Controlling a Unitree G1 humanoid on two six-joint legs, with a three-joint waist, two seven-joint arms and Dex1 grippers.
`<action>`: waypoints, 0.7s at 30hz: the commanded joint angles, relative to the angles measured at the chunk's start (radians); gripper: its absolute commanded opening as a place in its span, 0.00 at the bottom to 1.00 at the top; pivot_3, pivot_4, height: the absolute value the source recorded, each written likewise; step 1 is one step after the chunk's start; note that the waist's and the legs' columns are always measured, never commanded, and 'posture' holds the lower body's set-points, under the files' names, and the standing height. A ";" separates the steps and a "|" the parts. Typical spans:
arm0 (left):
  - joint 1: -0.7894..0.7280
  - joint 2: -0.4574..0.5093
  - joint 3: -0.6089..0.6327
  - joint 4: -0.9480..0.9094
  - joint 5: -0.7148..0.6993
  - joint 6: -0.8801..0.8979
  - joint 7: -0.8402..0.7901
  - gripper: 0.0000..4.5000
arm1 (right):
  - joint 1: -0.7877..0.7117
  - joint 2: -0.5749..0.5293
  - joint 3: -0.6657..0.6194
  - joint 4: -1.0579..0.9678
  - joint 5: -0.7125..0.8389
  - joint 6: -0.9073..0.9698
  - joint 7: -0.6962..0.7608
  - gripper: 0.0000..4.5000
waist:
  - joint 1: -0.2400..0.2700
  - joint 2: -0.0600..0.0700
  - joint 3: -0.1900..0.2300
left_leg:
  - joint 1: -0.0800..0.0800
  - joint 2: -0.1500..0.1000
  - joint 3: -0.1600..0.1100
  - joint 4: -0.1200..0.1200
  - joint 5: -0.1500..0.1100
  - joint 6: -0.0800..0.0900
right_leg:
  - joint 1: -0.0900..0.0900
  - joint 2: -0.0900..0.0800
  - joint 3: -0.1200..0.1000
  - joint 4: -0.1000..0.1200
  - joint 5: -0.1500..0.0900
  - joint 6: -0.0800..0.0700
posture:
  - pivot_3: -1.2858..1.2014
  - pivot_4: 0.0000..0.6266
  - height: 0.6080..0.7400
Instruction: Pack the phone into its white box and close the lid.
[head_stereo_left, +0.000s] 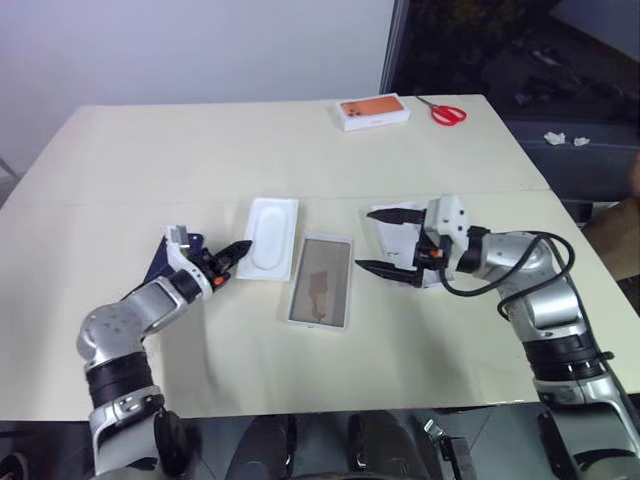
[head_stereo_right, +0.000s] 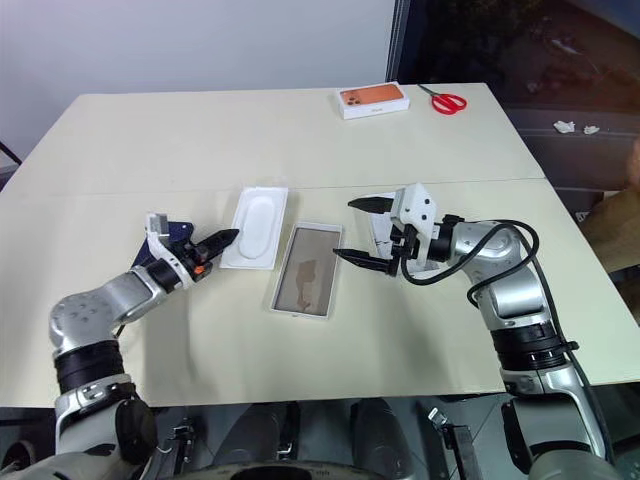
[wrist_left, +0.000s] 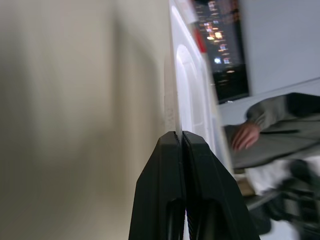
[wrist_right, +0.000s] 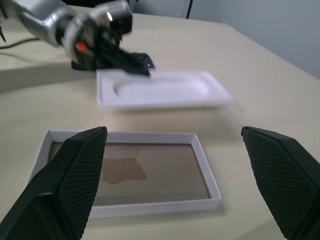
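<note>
The white box (head_stereo_left: 322, 280) lies open at the table's middle, its brownish floor bare. Just left of it a thin white insert (head_stereo_left: 271, 236) with a rounded recess is held up off the table. My left gripper (head_stereo_left: 243, 248) is shut on that insert's near left edge. The dark navy phone (head_stereo_right: 180, 232) lies flat behind my left wrist, mostly hidden by it. My right gripper (head_stereo_left: 366, 240) stands open, pointing left, a little above the table just right of the box, with nothing between its fingers. The white lid (head_stereo_left: 396, 236) lies under and behind that gripper, partly covered.
A white box with an orange top (head_stereo_left: 373, 112) and red-handled scissors (head_stereo_left: 446, 112) lie at the table's far edge. A person (wrist_left: 260, 135) in a grey sleeve sits beyond the table in the left wrist view.
</note>
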 joint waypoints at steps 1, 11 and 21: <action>0.036 0.000 0.028 -0.106 -0.167 0.066 0.078 0.01 | -0.005 -0.006 -0.023 -0.009 0.007 -0.017 0.003 1.00 | 0.001 0.000 0.000 | 0.000 0.000 0.000 0.000 0.000 0.000 | 0.000 0.000 0.000 0.000 0.000 0.000 | 0.52 0.24 1.00; 0.159 -0.102 -0.133 -0.322 -0.245 -0.076 0.318 0.01 | 0.049 -0.070 -0.049 0.047 0.048 -0.002 0.109 1.00 | 0.007 -0.001 0.000 | 0.000 0.000 0.000 0.000 0.000 0.000 | 0.002 0.000 0.000 -0.002 0.000 0.000 | 0.52 0.24 1.00; 0.221 -0.098 -0.299 -0.343 -0.256 -0.126 0.340 0.01 | 0.051 -0.073 -0.053 0.054 0.046 -0.015 0.125 1.00 | 0.001 -0.001 0.001 | 0.000 0.000 -0.001 -0.001 0.000 -0.001 | 0.001 0.001 0.000 -0.002 0.000 0.000 | 0.52 0.24 1.00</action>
